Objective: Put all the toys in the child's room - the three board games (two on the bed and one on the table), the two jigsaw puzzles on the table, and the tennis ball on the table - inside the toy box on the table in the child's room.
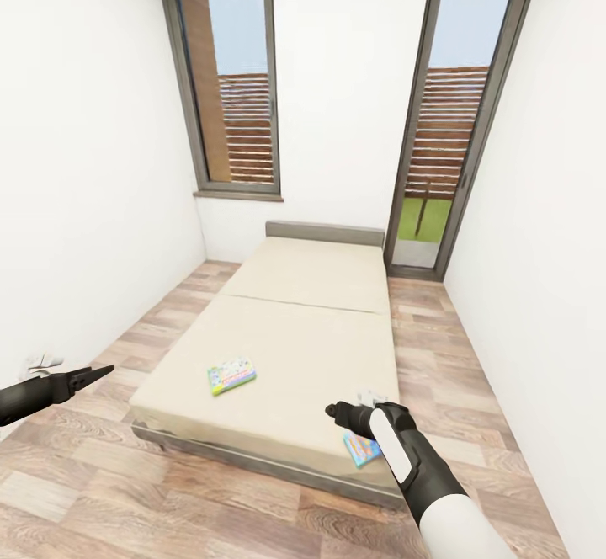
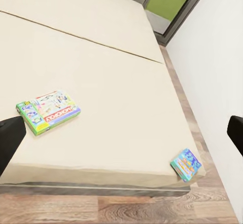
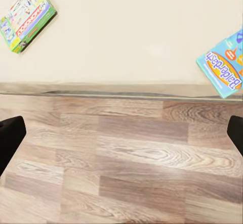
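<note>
Bed (image 1: 311, 323): beige mattress, grey frame, on plank floor (image 1: 210, 492)
Green game (image 1: 231, 375): flat green-edged box with red banner, mid-mattress near the foot, long axis skewed to the foot edge
Blue game (image 1: 362, 448): flat, orange oval label, at the foot corner, tilted
Left gripper (image 1: 94, 374), right gripper (image 1: 337, 412): both spread wide, empty, short of the bed

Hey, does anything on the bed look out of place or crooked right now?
Mildly. The blue board game sits at the very corner of the bed, its edge about level with the mattress edge, and the green board game lies askew further in. Nothing looks damaged or spilled.
</note>
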### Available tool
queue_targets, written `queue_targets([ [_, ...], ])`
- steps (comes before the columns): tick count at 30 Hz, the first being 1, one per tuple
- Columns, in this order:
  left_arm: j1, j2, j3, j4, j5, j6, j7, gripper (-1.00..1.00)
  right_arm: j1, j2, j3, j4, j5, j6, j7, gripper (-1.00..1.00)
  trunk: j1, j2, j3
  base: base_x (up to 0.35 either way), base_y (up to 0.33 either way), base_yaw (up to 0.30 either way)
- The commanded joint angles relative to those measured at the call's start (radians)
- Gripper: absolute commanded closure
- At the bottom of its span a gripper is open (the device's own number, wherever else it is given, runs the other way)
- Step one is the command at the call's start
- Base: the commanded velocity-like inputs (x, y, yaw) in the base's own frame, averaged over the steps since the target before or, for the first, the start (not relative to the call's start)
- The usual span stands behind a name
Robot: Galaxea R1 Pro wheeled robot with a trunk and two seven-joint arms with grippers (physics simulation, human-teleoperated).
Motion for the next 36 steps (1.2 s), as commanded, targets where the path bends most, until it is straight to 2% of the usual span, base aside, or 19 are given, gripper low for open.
queue_targets([
  [1, -0.002, 0.000, 0.002, -0.001, -0.009, 0.010, -0.009, -1.00, -0.001, 0.000, 0.002, -0.001, -0.011, 0.000, -0.010, -1.00, 0.001, -0.002, -0.001, 0.000, 0.000, 0.081],
  [20, -0.002, 0.000, 0.002, -0.001, -0.009, 0.010, -0.010, -1.00, 0.004, -0.006, 0.002, -0.002, -0.012, -0.009, -0.004, -1.00, 0.001, -0.002, 0.004, 0.000, 0.000, 0.015],
  [26, -0.002, 0.000, 0.002, -0.001, -0.009, 0.010, -0.013, -1.00, 0.004, -0.013, 0.001, 0.000, -0.014, -0.049, -0.002, -1.00, 0.001, -0.002, 0.004, 0.000, 0.002, 0.000],
  [36, -0.002, 0.000, 0.002, -0.001, -0.009, 0.009, -0.017, -1.00, 0.004, -0.008, -0.001, 0.000, -0.016, -0.065, -0.006, -1.00, 0.001, -0.002, 0.004, -0.009, 0.140, -0.029],
])
